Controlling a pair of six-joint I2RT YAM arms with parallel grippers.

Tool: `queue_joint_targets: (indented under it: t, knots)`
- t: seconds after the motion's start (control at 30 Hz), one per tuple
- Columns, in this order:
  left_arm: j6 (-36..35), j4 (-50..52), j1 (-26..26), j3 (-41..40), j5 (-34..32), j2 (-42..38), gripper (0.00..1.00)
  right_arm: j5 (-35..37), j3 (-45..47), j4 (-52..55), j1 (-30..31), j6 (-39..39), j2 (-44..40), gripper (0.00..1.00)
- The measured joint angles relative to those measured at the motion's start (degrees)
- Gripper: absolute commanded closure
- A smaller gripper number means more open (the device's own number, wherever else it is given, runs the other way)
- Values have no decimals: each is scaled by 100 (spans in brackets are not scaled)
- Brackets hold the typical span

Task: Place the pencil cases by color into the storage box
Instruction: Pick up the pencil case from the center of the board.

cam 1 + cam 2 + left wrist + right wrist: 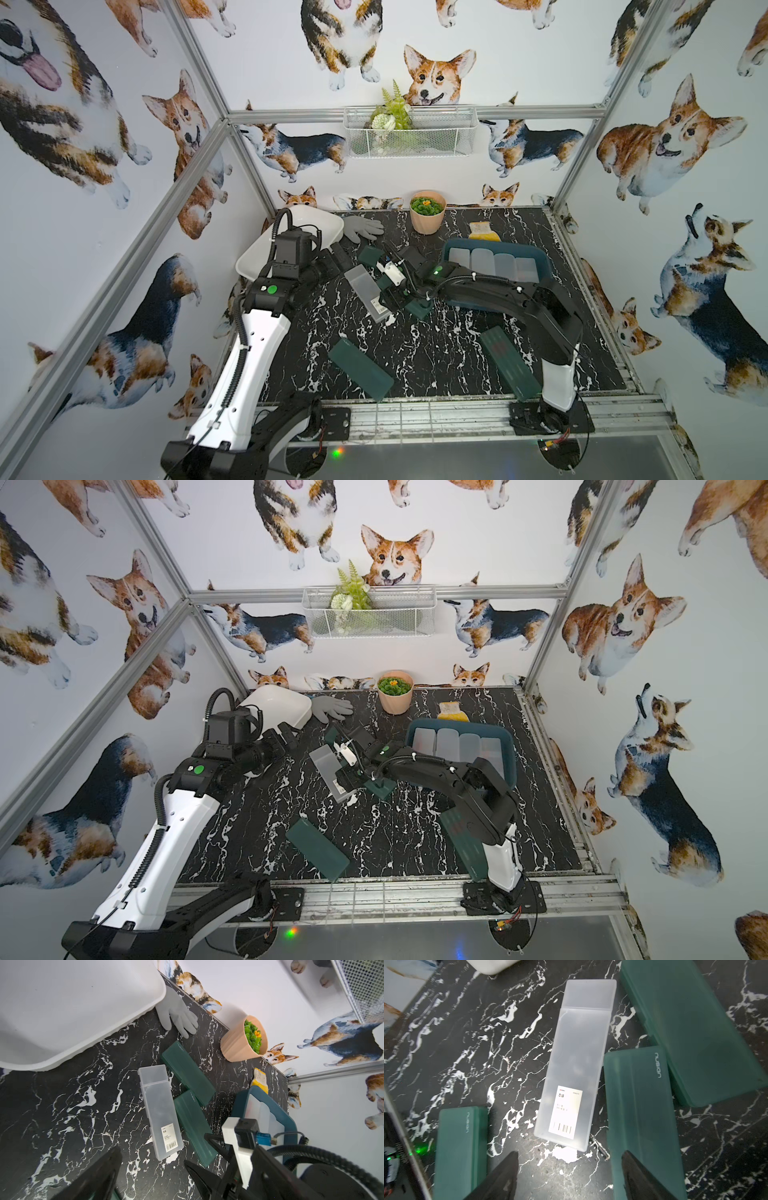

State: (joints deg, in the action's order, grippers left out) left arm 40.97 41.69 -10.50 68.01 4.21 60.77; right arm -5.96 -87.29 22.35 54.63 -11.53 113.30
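A frosted clear pencil case [577, 1059] with a barcode label lies mid-table. My right gripper [570, 1153] hangs open just short of its labelled end, nothing between the fingers. One finger is over a dark green case [639, 1115]. Another green case [695, 1032] lies beyond, and a third [460, 1147] off to the other side. In a top view a fourth green case [509, 361] lies front right. The teal storage box [544, 257] holds several clear cases [492, 262]. The white storage box [303, 226] is back left. My left gripper [337, 259] is open and empty beside it.
A grey glove [363, 227], a tan plant pot [427, 212] and a yellow-and-white cloth item [484, 232] sit along the back edge. A white wire basket [409, 131] hangs on the back wall. Aluminium frame posts stand at the corners.
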Motion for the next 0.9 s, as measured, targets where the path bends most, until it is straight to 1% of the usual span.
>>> queue_joint_targets:
  t: [0.13,0.27,0.5,0.9]
  knots:
    - [63,203,4,310,-321,70,0,168,-625,275,192,-90,538,22]
    - [142,317,13,573,-573,205,0,262,-1067,544,275,-173,957,22]
    - [214,446,35,903,-855,402,0,518,-1432,927,304,-221,1410,22]
    - [232,492,92,1064,-973,511,0,741,-1886,1207,398,-339,1912,22]
